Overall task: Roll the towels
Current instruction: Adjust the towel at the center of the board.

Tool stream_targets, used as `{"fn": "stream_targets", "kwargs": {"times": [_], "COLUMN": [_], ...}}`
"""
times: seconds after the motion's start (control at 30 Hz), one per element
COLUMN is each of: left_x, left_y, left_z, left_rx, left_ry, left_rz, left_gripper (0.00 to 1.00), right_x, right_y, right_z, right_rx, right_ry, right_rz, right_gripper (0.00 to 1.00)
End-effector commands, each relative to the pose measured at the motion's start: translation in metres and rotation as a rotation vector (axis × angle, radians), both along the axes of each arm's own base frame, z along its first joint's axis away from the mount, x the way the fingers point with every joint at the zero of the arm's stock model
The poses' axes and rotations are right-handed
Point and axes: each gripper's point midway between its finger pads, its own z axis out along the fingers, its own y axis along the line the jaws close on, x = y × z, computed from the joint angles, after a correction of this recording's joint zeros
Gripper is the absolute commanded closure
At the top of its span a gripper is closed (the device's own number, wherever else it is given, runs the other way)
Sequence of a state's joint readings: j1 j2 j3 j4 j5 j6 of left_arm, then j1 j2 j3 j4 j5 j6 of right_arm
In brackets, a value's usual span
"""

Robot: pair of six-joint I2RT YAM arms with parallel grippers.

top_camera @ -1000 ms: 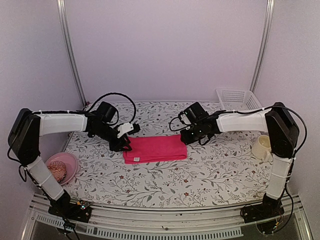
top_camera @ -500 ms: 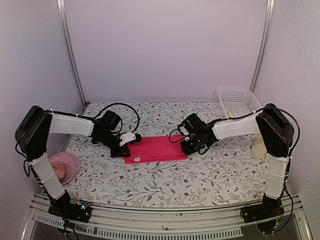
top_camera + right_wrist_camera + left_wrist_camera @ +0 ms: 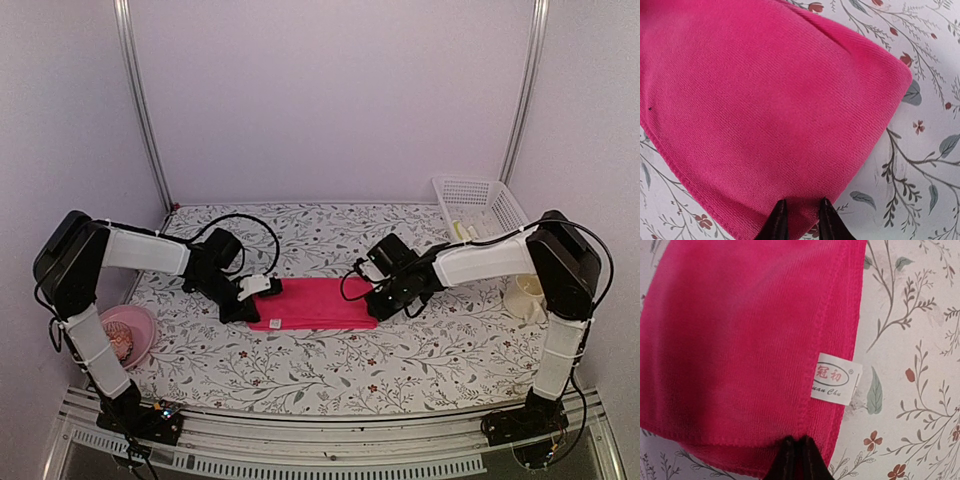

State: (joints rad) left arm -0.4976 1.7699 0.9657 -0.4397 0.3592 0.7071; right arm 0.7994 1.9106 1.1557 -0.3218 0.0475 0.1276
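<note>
The pink towel (image 3: 315,303) lies folded flat as a long band near the middle of the floral table (image 3: 330,365), with no roll started. The left gripper (image 3: 796,460) is down at the towel's left short end. Its jaws are drawn fully together on the hemmed edge, just beside the white label (image 3: 835,378), and they appear to pinch the cloth there. The right gripper (image 3: 800,220) is at the opposite short end. Its fingers (image 3: 778,220) stand slightly apart with the thick folded edge between them; whether they have firm hold of it cannot be told. In my judgement, holding both ends at once keeps the band taut and square so that one edge can be turned over evenly. The step in hand is securing the cloth, so the task is at an early stage. The right-hand grip needs confirming before any lift, or that end may slip free.
</note>
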Motion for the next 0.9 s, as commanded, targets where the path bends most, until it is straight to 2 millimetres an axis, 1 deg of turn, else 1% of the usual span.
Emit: {"fn": "stream_targets", "kwargs": {"times": [0.0,0.03,0.07,0.1,0.17,0.3,0.4,0.6,0.87], "left_x": [-0.019,-0.016,-0.014,-0.012,-0.007,0.002,0.007,0.004,0.012], "left_y": [-0.004,-0.006,-0.008,-0.009,-0.011,-0.014,-0.015,-0.011,-0.012], "left_z": [0.007,0.012,0.017,0.021,0.028,0.035,0.032,0.014,0.005], "left_rx": [-0.026,-0.038,-0.047,-0.056,-0.071,-0.080,-0.065,-0.009,0.008], "left_ry": [0.046,0.032,0.019,0.001,-0.032,-0.089,-0.103,-0.096,-0.130], "left_rz": [-0.054,-0.056,-0.057,-0.057,-0.061,-0.063,-0.062,-0.071,-0.043], "left_gripper": [0.84,0.75,0.70,0.68,0.67,0.67,0.67,0.64,0.63], "right_x": [-0.015,-0.014,-0.013,-0.012,-0.013,-0.014,-0.016,-0.017,-0.018], "right_y": [-0.002,0.000,0.003,0.005,0.009,0.013,0.017,0.024,0.029], "right_z": [0.022,0.029,0.034,0.039,0.044,0.039,0.033,0.020,0.008], "right_rx": [0.001,0.017,0.029,0.042,0.056,0.057,0.059,0.066,0.066], "right_ry": [-0.002,-0.012,-0.019,-0.026,-0.028,-0.014,-0.002,0.023,0.048], "right_rz": [0.073,0.080,0.084,0.088,0.099,0.112,0.119,0.128,0.130], "right_gripper": [0.71,0.70,0.70,0.69,0.69,0.68,0.67,0.65,0.64]}}
